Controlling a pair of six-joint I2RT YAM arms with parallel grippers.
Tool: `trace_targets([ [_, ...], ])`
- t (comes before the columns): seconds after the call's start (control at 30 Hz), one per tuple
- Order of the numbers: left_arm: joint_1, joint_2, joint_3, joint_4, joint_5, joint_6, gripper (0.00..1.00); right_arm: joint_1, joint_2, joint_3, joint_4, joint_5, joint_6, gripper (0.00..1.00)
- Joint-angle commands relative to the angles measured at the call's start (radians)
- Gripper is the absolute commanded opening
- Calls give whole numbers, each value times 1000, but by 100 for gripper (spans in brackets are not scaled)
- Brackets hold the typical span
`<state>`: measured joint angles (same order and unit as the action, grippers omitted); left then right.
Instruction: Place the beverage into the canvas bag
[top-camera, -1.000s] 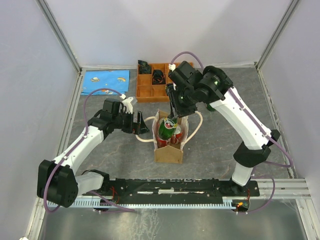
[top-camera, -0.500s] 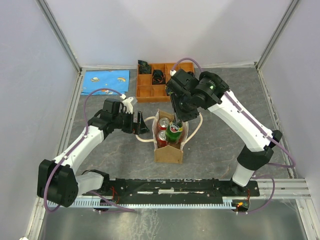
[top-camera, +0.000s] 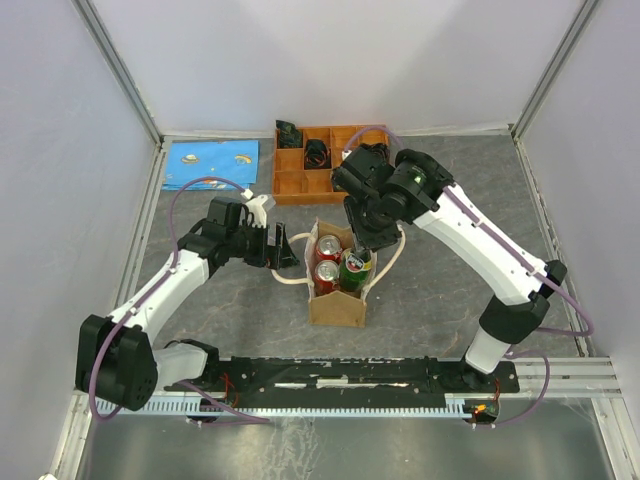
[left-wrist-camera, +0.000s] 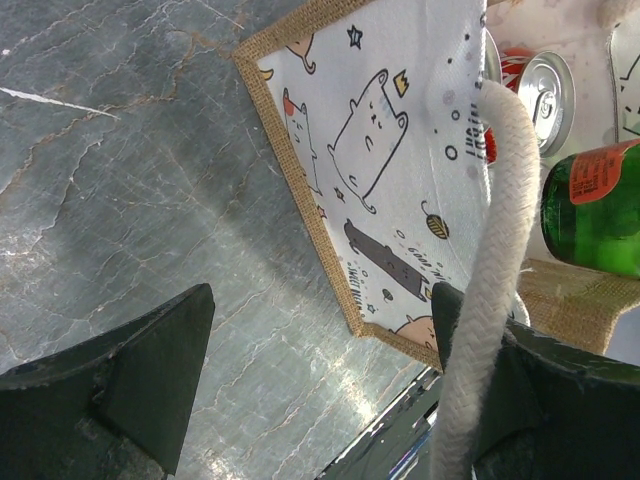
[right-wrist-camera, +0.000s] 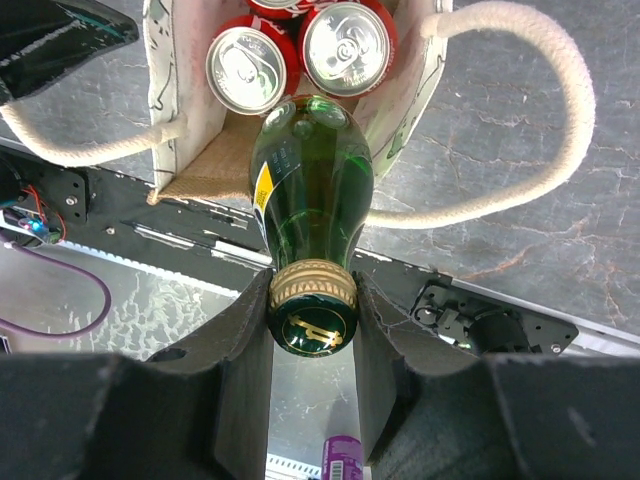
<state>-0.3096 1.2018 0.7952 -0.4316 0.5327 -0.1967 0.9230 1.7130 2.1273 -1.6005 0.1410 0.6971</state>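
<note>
The canvas bag stands open in the middle of the table, with three red cans inside. My right gripper is shut on the neck of a green glass bottle and holds it in the bag's mouth, at its right side. In the right wrist view the bottle hangs below my fingers, above the cans. My left gripper is open, with one finger hooked inside the bag's left rope handle, holding that side open.
An orange wooden compartment tray stands behind the bag. A blue printed card lies at the back left. The bag's right rope handle loops out over the table. A purple can shows near the rail at the table's front.
My right gripper has carried the green bottle to the right and lower, into the bag's right side beside the cans. The left arm has held still.
</note>
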Motion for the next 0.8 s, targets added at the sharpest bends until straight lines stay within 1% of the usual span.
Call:
trace_targets([
  [0.0,-2,2,33,25,26,18,95,5,-89,-22,-157,11,30,0],
  [0.27,-2,1,26,27,26,15,95,5,-84,-81,-152,14,24,0],
  [0.63,-2,-15,21,22,18,15,95,4,-30,-214,-41,14,-28,0],
  [0.77,-2,-16,19,26,18,11,95,5,-22,-251,18,-8,-31,0],
])
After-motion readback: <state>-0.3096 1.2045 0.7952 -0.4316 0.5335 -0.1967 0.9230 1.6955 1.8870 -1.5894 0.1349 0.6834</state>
